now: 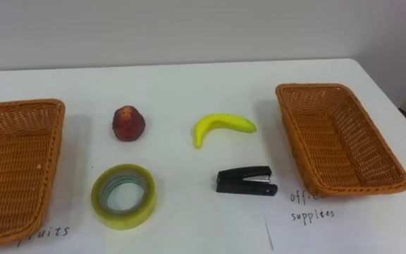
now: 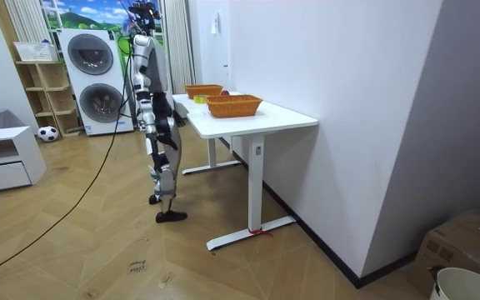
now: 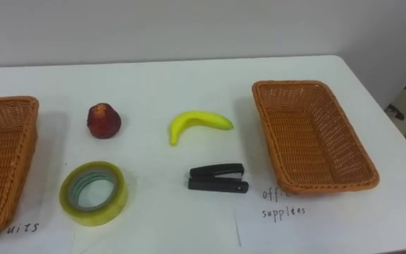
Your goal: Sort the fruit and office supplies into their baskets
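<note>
On the white table [image 1: 189, 85] lie a red apple [image 1: 127, 123], a yellow banana [image 1: 221, 126], a black stapler [image 1: 245, 180] and a roll of yellowish clear tape [image 1: 123, 196]. A wicker basket [image 1: 9, 169] with a paper label reading "fruits" stands at the left. At the right, a second wicker basket [image 1: 337, 137] has a label reading "office supplies". Both baskets hold nothing. In the room view I stand at the table's long side, facing it, and my right hand [image 2: 178, 120] hangs low just short of the table's edge.
A sheet of paper [image 1: 316, 215] lies at the front right, under the right basket's label. The table's right edge runs close past the right basket. In the room view a washing machine [image 2: 98, 79] and shelves stand behind me.
</note>
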`<state>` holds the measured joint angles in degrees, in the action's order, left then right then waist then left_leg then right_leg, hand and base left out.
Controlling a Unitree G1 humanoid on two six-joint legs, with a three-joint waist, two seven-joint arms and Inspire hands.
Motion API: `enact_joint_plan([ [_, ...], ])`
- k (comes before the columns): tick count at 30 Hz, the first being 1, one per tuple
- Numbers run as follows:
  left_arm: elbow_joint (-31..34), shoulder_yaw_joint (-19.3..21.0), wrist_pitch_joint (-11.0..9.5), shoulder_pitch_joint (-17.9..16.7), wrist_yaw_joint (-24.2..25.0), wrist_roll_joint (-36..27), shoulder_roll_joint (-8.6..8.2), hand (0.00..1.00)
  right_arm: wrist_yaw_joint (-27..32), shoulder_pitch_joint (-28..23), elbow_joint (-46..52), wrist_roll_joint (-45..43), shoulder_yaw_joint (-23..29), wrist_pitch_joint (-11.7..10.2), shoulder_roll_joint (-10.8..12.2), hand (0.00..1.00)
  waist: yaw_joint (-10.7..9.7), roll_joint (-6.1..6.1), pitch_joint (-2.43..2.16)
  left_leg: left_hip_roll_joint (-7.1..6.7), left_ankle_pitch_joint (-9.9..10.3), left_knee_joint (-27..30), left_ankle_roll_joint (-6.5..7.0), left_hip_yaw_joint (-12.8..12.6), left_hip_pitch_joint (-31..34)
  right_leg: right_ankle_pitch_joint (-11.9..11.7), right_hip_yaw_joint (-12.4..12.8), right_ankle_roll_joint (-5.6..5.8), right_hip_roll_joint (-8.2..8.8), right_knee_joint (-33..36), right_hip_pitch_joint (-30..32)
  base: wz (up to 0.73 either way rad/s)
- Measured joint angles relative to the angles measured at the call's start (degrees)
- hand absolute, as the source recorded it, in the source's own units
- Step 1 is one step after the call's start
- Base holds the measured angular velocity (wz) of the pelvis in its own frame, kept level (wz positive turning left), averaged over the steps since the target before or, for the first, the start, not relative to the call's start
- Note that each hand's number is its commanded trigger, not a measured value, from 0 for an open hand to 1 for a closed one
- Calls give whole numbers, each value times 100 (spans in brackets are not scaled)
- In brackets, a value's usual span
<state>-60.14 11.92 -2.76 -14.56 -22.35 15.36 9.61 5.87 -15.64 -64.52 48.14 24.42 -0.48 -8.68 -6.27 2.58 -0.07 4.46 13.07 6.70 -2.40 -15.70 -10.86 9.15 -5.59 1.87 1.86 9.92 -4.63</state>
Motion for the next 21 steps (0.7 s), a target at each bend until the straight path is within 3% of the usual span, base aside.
enact_joint_plan([
  [7, 124, 55, -18, -116, -197, -17, 13, 0, 863, 15, 1201, 379, 610, -184, -55, 0, -160, 42, 6, 1, 19, -3, 18, -104, 41, 3, 86, -3, -8, 138, 170, -9],
  [9, 312, 59, -20, -192, -207, -22, 14, 0, 1401, 9, 1837, 458, 843, -215, -61, 0, -226, 55, 7, -10, 21, 6, 22, -116, 63, 11, 92, -2, 3, 176, 193, -2],
  [13, 521, 17, -14, -298, -238, -20, 10, 0, 2091, 44, 2593, 436, 893, -433, -156, 0, -278, 49, 4, -11, 19, 11, 22, -115, 67, 12, 91, 0, 4, 167, 199, 0],
  [21, 674, 33, 67, -359, -68, 28, 2, 0, 3262, 91, 4569, 78, 930, -523, -275, 0, -284, 41, -5, -13, 16, 10, 23, -132, 175, 17, 98, 3, 3, 182, 326, 0],
])
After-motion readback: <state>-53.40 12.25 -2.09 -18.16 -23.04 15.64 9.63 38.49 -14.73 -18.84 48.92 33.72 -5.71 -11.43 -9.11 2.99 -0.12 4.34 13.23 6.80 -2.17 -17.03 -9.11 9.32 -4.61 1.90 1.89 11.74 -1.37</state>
